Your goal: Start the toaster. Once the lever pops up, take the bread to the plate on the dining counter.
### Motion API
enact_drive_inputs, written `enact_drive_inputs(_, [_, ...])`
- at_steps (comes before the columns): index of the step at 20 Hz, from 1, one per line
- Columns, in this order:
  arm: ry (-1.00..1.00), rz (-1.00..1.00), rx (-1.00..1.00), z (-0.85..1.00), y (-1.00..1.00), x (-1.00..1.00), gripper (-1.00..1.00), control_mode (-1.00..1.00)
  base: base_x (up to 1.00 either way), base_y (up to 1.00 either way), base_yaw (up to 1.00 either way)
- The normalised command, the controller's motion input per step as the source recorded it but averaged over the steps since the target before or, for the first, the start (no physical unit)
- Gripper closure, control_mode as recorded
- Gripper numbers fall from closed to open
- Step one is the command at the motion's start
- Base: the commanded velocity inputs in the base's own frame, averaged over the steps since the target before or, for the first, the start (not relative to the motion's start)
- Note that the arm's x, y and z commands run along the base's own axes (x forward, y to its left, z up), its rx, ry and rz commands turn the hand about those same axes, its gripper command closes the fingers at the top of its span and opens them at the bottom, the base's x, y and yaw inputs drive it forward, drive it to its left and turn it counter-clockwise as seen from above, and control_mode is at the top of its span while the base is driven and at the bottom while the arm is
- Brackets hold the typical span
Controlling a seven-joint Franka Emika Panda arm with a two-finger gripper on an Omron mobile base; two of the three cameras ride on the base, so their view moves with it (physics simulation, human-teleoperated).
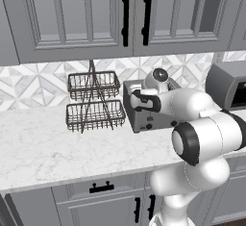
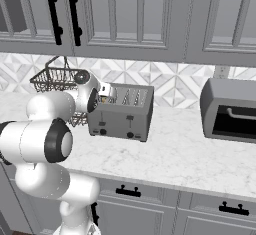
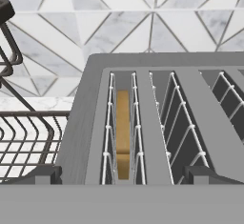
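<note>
You had a white grey-veined marble worktop (image 1: 43,143) under grey cabinets, backed by geometric tile. No readable writing showed on the boxy grey metal four-slot toaster (image 2: 121,113). Your white arm bent forward, its hand poised above the toaster's top beside a dark two-tier wire basket (image 1: 93,100). The jaws (image 3: 123,174) stood wide, holding nothing, straddling the slot where the tan-brown bread slice (image 3: 123,132) sat sunk.

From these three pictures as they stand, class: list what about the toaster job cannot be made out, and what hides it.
- Lever: left base view, the arm covers most of the toaster front.
- Lever height: right base view, tabs too small.
- Bread: hand view, sunk in its slot, top edge alone visible.
- Toaster oven: cut by the edge.
</note>
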Motion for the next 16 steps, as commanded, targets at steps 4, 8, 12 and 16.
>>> enact_drive_inputs(4, [0.00,0.00,0.00,0.00,0.00,0.00,-1.00,-1.00,0.00,0.00,0.00])
enact_drive_inputs(8, [0.00,0.00,0.00,0.00,0.00,0.00,-1.00,-1.00,0.00,0.00,0.00])
enact_drive_inputs(12, [0.00,0.00,0.00,0.00,0.00,0.00,-1.00,-1.00,0.00,0.00,0.00])
enact_drive_inputs(16, [0.00,0.00,0.00,0.00,0.00,0.00,-1.00,-1.00,0.00,0.00,0.00])
